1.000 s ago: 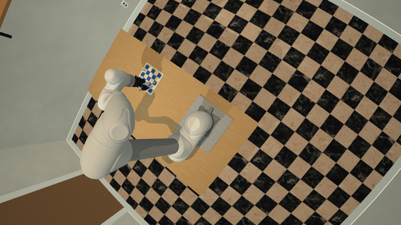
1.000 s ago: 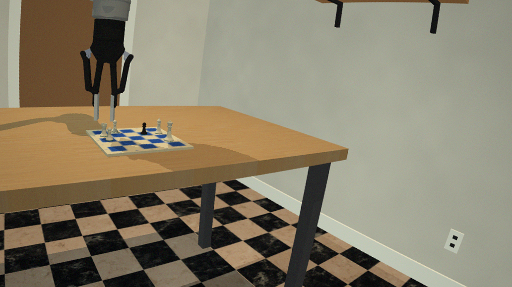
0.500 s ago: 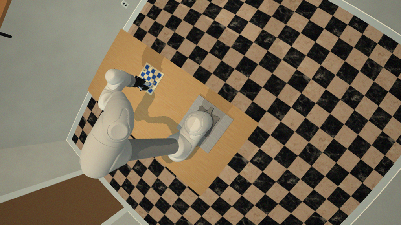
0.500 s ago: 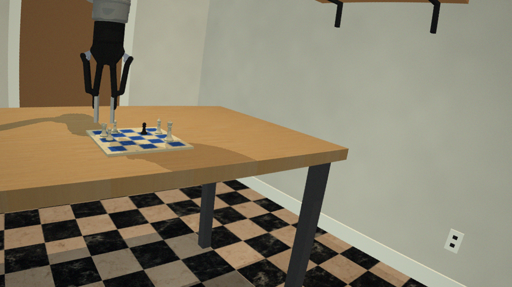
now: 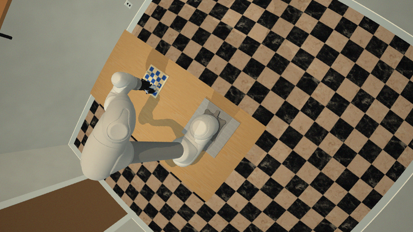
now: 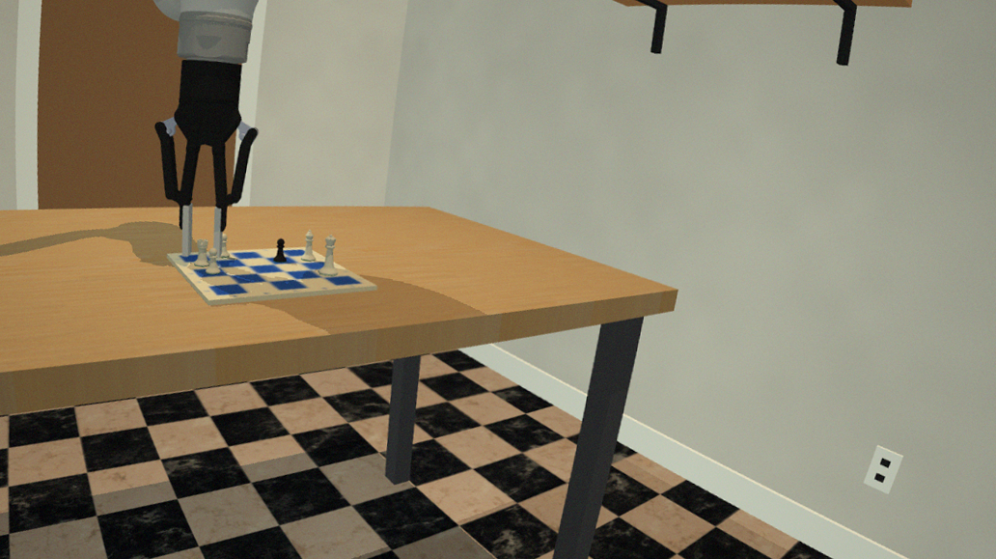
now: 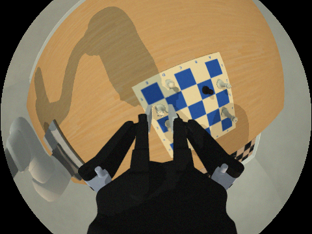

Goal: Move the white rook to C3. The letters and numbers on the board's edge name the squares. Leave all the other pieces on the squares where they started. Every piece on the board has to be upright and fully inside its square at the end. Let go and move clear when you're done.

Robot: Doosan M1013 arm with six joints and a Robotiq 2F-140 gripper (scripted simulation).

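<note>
The small blue-and-cream chessboard [image 6: 272,273] lies on the wooden table; it also shows from above [image 5: 156,79] and in the wrist view [image 7: 191,95]. The white rook [image 6: 201,253] stands upright near the board's left corner, and the wrist view shows it [image 7: 161,109] between my fingertips. My gripper [image 6: 199,242] points straight down with its fingers narrowly open on either side of the rook, low over the board, not pressing on it. In the wrist view the gripper [image 7: 160,116] frames the rook. From above the gripper [image 5: 150,88] hides it.
A black pawn [image 6: 279,249], a white bishop [image 6: 309,245] and a taller white piece [image 6: 328,256] stand on the far side of the board. Small white pieces [image 6: 217,262] stand close beside the rook. A grey mat holds the arm's base.
</note>
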